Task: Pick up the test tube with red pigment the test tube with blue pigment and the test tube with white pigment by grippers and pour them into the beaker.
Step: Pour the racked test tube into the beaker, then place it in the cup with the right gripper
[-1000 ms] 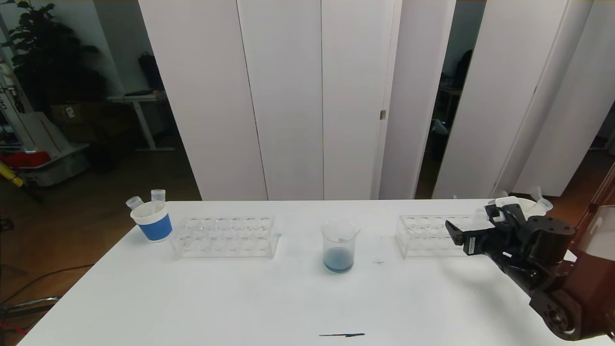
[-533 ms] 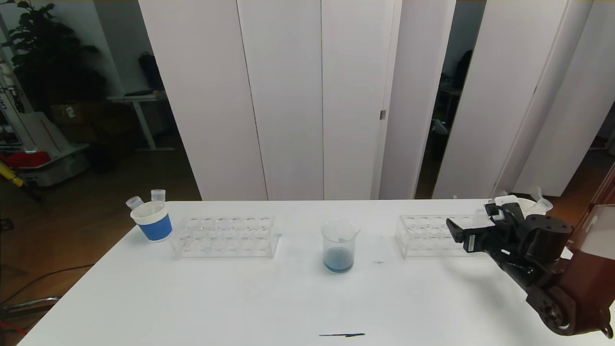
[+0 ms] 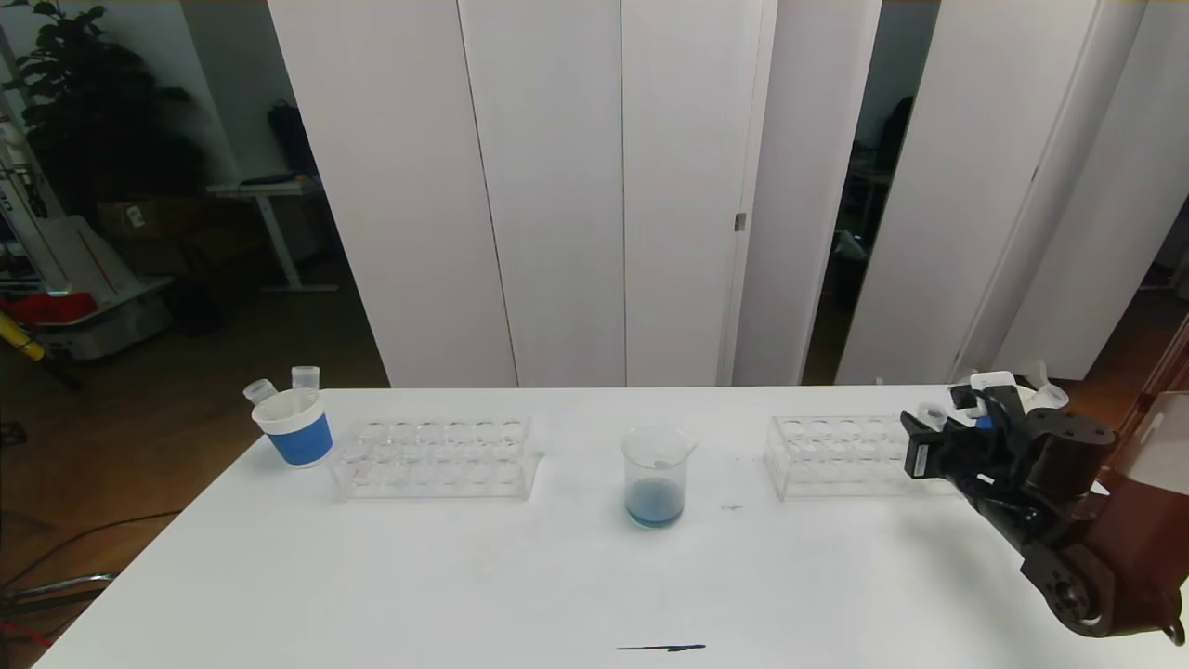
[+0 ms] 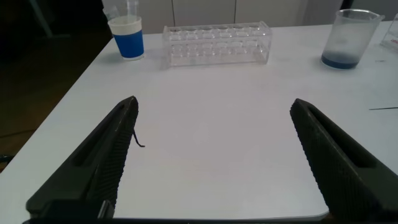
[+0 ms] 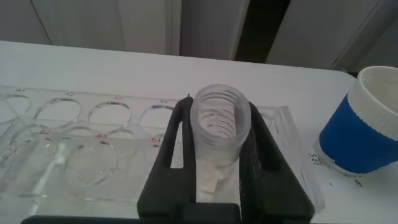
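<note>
My right gripper (image 5: pixel 217 107) is shut on the test tube with white pigment (image 5: pixel 219 127), a clear threaded tube with cream liquid low inside. It holds the tube upright over the right end of the right rack (image 5: pixel 74 143). In the head view that gripper (image 3: pixel 920 435) is at the table's far right. The beaker (image 3: pixel 656 474) stands mid-table with blue liquid at its bottom. My left gripper (image 4: pixel 214 104) hangs open over bare table near the front edge, with nothing between its fingers. I cannot pick out the test tube with red pigment or the test tube with blue pigment.
A clear rack (image 3: pixel 435 455) lies left of the beaker. A blue-banded paper cup (image 3: pixel 294 427) with two tubes sticking out stands at the far left. A second blue-banded cup (image 5: pixel 364 121) stands just right of the right rack. A dark streak (image 3: pixel 661 648) marks the front edge.
My right gripper went from open to shut on the white-pigment tube. It also shifted right and slightly back along the right rack. The beaker, racks and cups have not moved.
</note>
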Controlling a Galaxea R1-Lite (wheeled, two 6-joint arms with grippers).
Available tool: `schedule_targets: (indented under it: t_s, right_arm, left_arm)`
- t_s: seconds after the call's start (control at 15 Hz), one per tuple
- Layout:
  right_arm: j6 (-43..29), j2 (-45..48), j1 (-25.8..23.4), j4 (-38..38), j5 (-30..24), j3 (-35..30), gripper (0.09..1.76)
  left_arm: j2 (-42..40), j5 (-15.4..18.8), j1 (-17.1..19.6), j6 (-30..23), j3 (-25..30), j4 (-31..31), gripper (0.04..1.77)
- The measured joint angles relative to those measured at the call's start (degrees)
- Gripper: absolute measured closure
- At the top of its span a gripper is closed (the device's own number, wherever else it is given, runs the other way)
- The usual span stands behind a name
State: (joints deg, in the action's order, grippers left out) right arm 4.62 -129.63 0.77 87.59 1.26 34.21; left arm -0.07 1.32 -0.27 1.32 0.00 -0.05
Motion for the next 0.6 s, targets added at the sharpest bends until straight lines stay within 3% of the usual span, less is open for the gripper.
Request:
schedule_targets:
  t_s: [0.07, 0.13, 0.27, 0.6]
  right_arm:
    - [-0.57, -0.02, 0.07, -0.05, 0.01, 0.00, 1.40]
    - [-1.51, 0.00, 0.09, -0.22, -0.11, 0.00, 1.15]
    - [-2.06, 0.11, 0.07, -0.35, -0.13, 0.22, 1.27]
    - [-3.08, 0.50, 0.09, -0.40, -0.24, 0.73, 1.27]
  left_arm:
    - [0.00, 0.02, 0.06, 0.00, 0.00, 0.00, 0.06]
    - [0.00, -0.02, 0.00, 0.00, 0.00, -0.02, 0.06]
    - [0.00, -0.02, 0.06, 0.02, 0.00, -0.02, 0.06]
    - [0.00, 0.00, 0.06, 0.00, 0.00, 0.00, 0.06]
